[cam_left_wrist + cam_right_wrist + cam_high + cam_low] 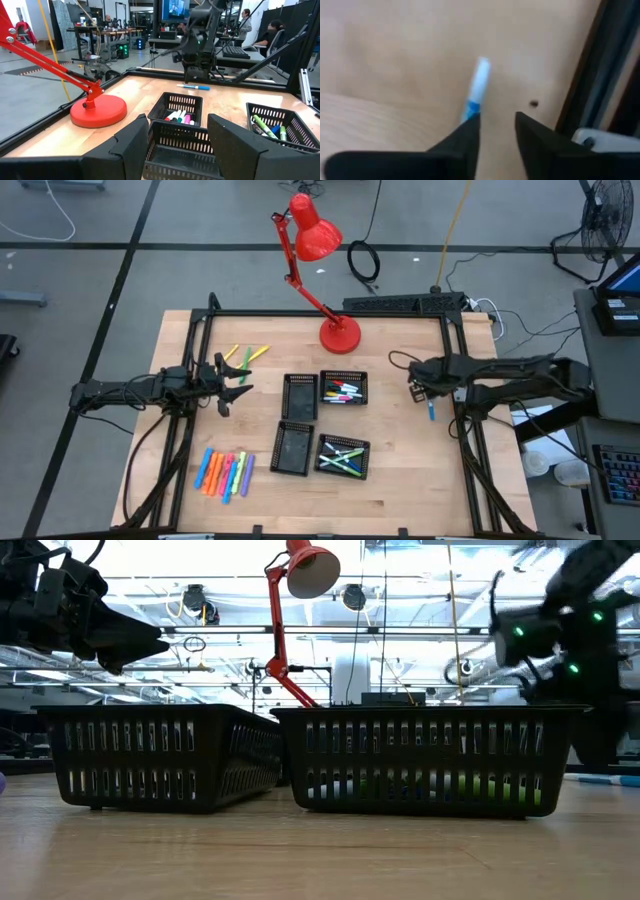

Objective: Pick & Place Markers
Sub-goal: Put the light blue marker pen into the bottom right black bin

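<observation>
Now | right fingers (496,131) slightly apart over blue-and-white marker (477,87) | apparently lying flat, white end pointing away

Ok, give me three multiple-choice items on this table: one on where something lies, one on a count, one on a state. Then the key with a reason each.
1. Where does the blue-and-white marker lie?
A. in a tray
B. on the bare table beside the right gripper
C. under the red lamp

2. How many black mesh trays stand on the table?
A. two
B. four
C. six

3. How do the left gripper's fingers stand?
A. apart, with nothing between them
B. shut on a marker
C. shut on a tray's rim

Key:
1 B: the high view shows it on the wood just by the right gripper, apart from every tray.
2 B: the high view shows two rows of two.
3 A: the left wrist view shows a wide gap between the fingers, with only trays farther off.
</observation>
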You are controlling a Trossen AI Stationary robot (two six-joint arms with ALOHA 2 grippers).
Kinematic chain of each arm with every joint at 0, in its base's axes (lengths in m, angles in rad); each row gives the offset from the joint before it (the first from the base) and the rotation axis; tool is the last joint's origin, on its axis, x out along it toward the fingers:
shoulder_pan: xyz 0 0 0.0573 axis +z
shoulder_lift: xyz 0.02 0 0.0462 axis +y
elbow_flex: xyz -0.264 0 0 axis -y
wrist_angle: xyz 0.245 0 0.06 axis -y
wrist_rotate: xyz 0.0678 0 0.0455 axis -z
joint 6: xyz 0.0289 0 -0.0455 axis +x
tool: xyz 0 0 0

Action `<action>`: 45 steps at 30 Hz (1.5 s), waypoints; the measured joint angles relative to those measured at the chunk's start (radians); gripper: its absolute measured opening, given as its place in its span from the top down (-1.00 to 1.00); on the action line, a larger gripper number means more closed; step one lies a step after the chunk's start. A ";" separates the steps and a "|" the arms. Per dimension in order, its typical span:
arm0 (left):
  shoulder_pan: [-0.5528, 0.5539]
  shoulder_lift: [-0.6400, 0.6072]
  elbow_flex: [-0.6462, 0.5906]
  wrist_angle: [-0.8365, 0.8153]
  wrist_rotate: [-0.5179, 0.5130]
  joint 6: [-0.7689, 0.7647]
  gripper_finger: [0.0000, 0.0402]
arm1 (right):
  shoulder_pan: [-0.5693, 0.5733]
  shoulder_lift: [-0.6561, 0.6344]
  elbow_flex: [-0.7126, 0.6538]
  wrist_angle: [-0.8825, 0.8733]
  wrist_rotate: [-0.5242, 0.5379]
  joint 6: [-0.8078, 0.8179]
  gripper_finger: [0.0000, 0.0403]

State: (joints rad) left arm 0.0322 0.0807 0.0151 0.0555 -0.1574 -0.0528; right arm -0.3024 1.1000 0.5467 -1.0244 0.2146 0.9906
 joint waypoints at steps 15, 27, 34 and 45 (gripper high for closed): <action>0.000 0.000 0.000 0.000 0.000 0.000 -0.04 | 0.010 -0.039 -0.172 0.226 -0.083 0.082 0.03; 0.000 0.000 0.000 0.000 0.000 0.000 -0.04 | 0.114 -0.274 -0.149 0.388 -0.129 -0.092 0.08; 0.000 0.000 0.000 0.000 0.000 0.000 -0.04 | 0.300 -0.284 -0.149 0.803 -0.122 -0.151 0.08; 0.000 0.000 0.000 0.000 0.000 0.000 -0.04 | 0.711 -0.104 -0.111 1.186 0.100 -0.178 0.11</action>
State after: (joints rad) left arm 0.0321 0.0807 0.0154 0.0555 -0.1570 -0.0528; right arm 0.4091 0.9959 0.4355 0.1620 0.3145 0.8121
